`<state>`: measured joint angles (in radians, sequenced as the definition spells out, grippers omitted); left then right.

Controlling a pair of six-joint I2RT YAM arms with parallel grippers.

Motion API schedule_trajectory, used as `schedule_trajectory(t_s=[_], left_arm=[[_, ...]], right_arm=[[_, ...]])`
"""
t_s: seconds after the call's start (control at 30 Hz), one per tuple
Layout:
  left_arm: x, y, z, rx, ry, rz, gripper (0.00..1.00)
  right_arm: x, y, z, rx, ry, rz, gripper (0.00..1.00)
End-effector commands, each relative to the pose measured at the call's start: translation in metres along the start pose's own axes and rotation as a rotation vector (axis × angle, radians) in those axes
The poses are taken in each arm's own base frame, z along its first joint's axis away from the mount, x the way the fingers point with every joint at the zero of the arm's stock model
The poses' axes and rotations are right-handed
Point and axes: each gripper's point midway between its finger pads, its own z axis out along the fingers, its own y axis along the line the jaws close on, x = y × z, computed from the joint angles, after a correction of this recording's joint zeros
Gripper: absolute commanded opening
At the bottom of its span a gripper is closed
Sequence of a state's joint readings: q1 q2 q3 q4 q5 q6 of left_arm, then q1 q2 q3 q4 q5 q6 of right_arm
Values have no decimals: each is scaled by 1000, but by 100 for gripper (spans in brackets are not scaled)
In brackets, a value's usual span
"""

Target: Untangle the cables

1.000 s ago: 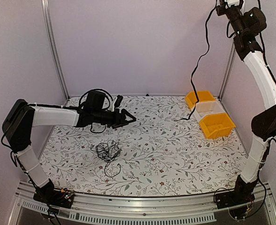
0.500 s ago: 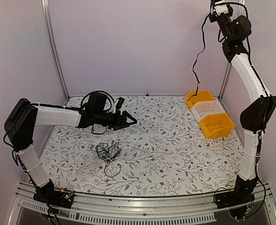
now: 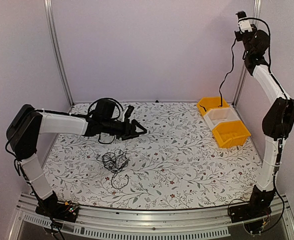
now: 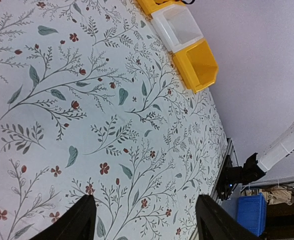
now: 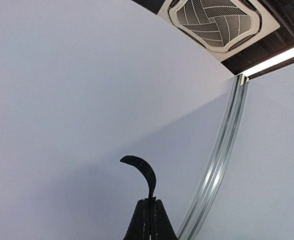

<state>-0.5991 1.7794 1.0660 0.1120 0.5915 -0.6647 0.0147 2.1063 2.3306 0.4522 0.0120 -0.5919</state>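
Cables [image 3: 114, 162] lie in a loose black bunch on the flowered table [image 3: 177, 170], toward 9 o'clock from its middle as we look down from above. One thin loop trails off the bunch toward 6 o'clock. Nothing touches the bunch.

From the bunch, we find the left gripper [image 3: 137, 131] at about 1 o'clock, held above the tabletop and pointing toward 3 o'clock. Its jaws stand wide apart and hold nothing. In its wrist view the two dark fingers [image 4: 79, 222] frame only bare patterned cloth.

At 2 o'clock on the table we see three bins in a row: a yellow bin [image 3: 212, 105] farthest back, a white bin [image 3: 224, 116] in the middle, and a second yellow bin [image 3: 230, 133] nearest.

High above those bins, near the corner post, the right gripper [image 3: 241, 15] points upward with its jaws pressed together. They pinch a single cable [image 3: 231, 62], well apart from the bunch. In the right wrist view a short flat end [image 5: 143, 170] of it curls above the closed fingertips. From the gripper this cable hangs down in a slack line, and its lower end rests in the far yellow bin.
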Motion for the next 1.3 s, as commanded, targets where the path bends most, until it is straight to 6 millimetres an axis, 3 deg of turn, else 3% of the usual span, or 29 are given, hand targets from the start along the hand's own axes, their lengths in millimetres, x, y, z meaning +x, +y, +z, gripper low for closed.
schedule_trajectory(t_s=[0.0,0.23,0.47,0.67,0.8,0.93,1.1,1.27], left_arm=[[4,-4,5,11,26,5,71],[9,-1,4,1,30,-8,71],[14,3,3,-7,38,-19,70],[16,4,1,-16,39,-22,70],[17,5,1,-20,43,-25,70],[19,6,1,-24,46,-28,70],[19,8,2,-24,46,-31,70],[19,7,4,-20,52,-28,70]], right_arm=[[23,-2,-4,19,85,23,0],[90,57,-28,-178,241,-5,0],[152,107,-74,-376,467,54,0],[181,136,-115,-484,602,149,0],[172,143,-128,-546,620,213,0],[131,127,-123,-550,566,274,0],[102,123,-128,-605,538,319,0],[110,135,-138,-643,575,368,0]])
